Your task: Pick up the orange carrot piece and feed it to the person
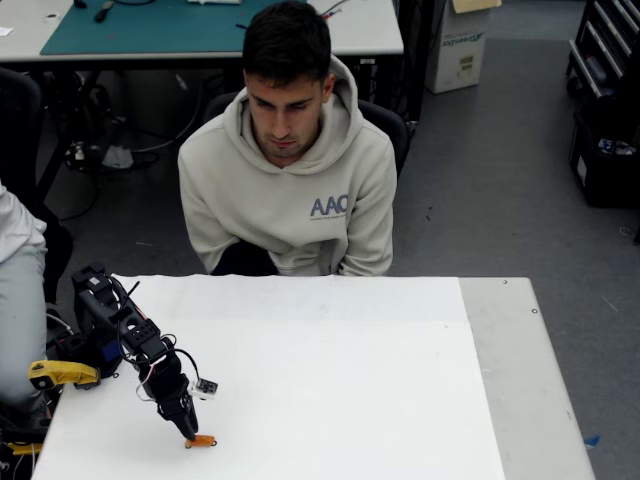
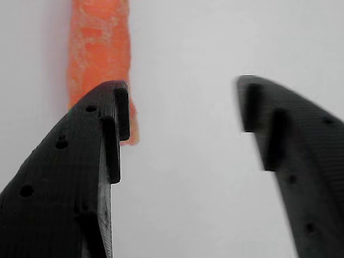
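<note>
Hovering with jaws apart, the pincer (image 2: 183,107) is reaching low over the carrot piece (image 2: 99,48) lying ungrasped on the counter (image 1: 330,400) beside its left finger, leaving grasping and feeding the person (image 1: 290,170) undone.

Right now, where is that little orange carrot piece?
In the overhead view the orange carrot piece lies on the white table near its lower-left corner, right at the pincer tip; the wrist view shows it by the left finger.

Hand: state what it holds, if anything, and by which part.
Nothing. The hand is open over the table; the carrot lies beyond and partly behind the left finger in the wrist view, not between the fingers.
</note>
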Available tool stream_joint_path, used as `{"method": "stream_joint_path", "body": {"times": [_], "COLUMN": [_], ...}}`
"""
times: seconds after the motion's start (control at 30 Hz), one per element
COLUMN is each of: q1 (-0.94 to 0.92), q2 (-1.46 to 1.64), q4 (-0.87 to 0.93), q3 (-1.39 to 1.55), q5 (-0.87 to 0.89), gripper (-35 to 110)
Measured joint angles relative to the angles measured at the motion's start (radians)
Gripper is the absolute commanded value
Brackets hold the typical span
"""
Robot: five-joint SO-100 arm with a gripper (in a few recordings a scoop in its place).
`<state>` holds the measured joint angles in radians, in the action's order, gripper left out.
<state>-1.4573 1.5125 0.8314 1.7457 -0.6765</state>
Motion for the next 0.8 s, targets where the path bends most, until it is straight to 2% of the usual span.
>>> {"method": "stream_joint_path", "body": {"times": [0.8], "q1": [0.026], "q2": [-0.123], "q4": [0.000], "q3": [-0.003], "q5": [0.000], "gripper": [23]}}
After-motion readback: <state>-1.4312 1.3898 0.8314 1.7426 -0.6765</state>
